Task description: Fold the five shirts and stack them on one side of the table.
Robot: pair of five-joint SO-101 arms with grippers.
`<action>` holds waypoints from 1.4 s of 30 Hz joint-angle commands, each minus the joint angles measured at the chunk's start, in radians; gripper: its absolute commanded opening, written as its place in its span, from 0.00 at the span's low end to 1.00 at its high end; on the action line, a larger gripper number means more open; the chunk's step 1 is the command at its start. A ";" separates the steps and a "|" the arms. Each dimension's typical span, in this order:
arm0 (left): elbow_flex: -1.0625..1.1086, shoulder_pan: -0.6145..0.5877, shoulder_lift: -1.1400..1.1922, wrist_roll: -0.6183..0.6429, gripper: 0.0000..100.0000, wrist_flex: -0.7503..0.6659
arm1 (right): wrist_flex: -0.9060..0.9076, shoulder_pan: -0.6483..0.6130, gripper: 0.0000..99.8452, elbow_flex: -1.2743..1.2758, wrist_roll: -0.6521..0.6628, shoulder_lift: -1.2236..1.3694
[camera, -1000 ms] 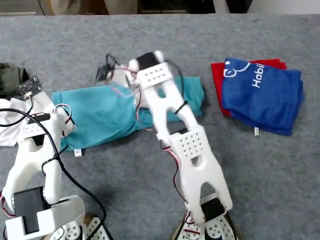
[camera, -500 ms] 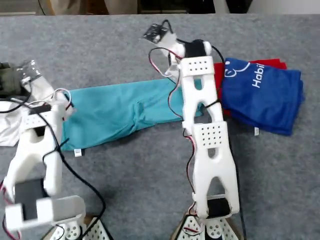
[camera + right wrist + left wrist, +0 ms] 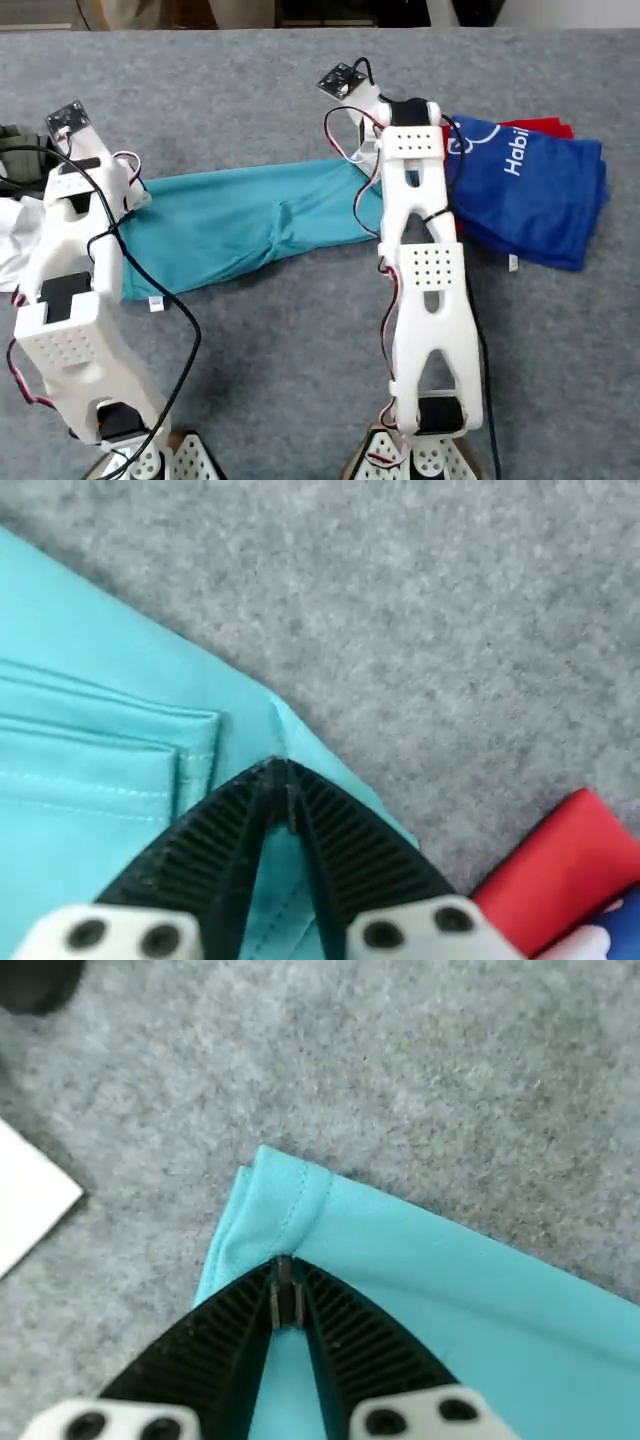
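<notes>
Teal cloth runs in a long band across the middle of the grey table (image 3: 300, 380). The teal shirt (image 3: 250, 220) is held at both ends. The left gripper (image 3: 285, 1295) is clamped tight on a hemmed corner, and the right gripper (image 3: 285, 785) is pinched just as tightly on the far edge, close to the folded stack.

Each grip looks thin to me, just the tips biting a small lip of fabric. If the arms pull apart any harder, a corner could slip free and the shirt would slump back into a heap. There is a crease bunched near the middle, and I'd guess it gets folded in crooked unless it is smoothed first.

The right end sits just beside the blue shirt (image 3: 530, 200), which lies on the red shirt (image 3: 545, 127), so a careless swing there could knock that stack askew. On the left, the white shirt (image 3: 15, 250) lies near enough to get dragged along.

The blue shirt carries white lettering and a round emblem. A small white tag (image 3: 155, 303) hangs at the teal hem, and another tag (image 3: 513, 262) at the blue shirt's edge. Both are too small to read.
</notes>
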 commanded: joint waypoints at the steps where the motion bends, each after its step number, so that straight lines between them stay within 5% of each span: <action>1: -0.020 -0.025 -0.038 -0.006 0.02 0.005 | 0.048 0.022 0.00 -0.076 0.002 -0.099; 11: 0.121 -0.014 -0.481 -0.078 0.02 0.127 | 0.308 -0.018 0.00 -0.291 -0.021 -0.268; 18: 0.453 -0.020 -0.599 -0.097 0.02 -0.017 | 0.302 -0.047 0.00 0.305 -0.046 -0.615; 25: 0.552 0.020 -0.651 -0.118 0.02 0.120 | 0.132 -0.056 0.00 0.862 -0.089 -0.828; 42: 0.552 -0.046 -0.418 -0.121 0.02 0.103 | -0.054 0.091 0.00 1.056 -0.095 -0.699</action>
